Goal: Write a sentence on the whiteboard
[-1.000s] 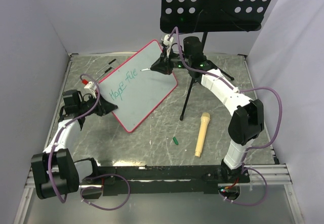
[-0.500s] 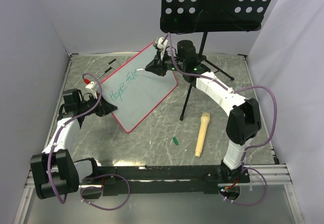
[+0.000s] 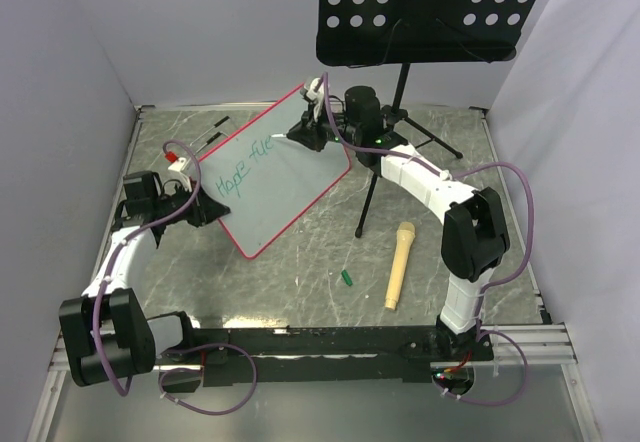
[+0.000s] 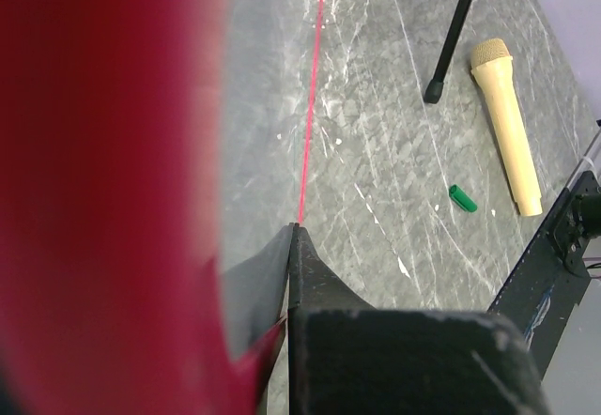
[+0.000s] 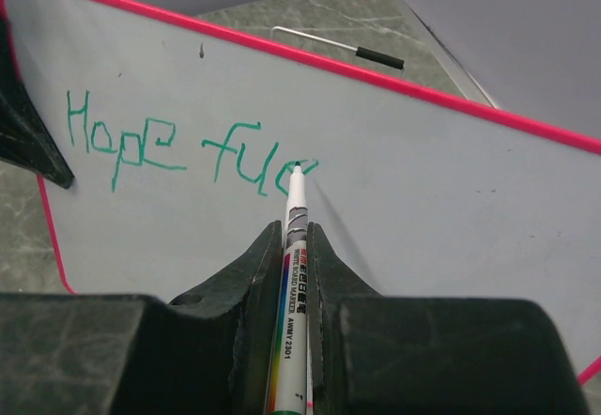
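The whiteboard [image 3: 285, 177], white with a pink-red frame, is tilted up at the table's back left. The sentence [image 3: 243, 166] reads "Hope fue" in teal. My left gripper [image 3: 200, 212] is shut on the board's left edge; in the left wrist view [image 4: 286, 238] the red frame [image 4: 103, 152] fills the left side, blurred. My right gripper [image 3: 305, 132] is shut on a white marker [image 5: 293, 246]. In the right wrist view the gripper [image 5: 295, 232] holds the marker's tip on the last letter of the sentence [image 5: 188, 147] on the whiteboard [image 5: 441, 190].
A black perforated music stand [image 3: 430, 12] stands at the back, its pole and legs [image 3: 383, 167] right of the board. A tan microphone [image 3: 398, 264] [image 4: 507, 124] and a green cap [image 3: 346, 278] [image 4: 462, 198] lie at centre right. Thin black rods [image 3: 212, 134] lie behind the board.
My right gripper has moved slightly left along the board with the marker. The left gripper and the board's left edge have barely moved.
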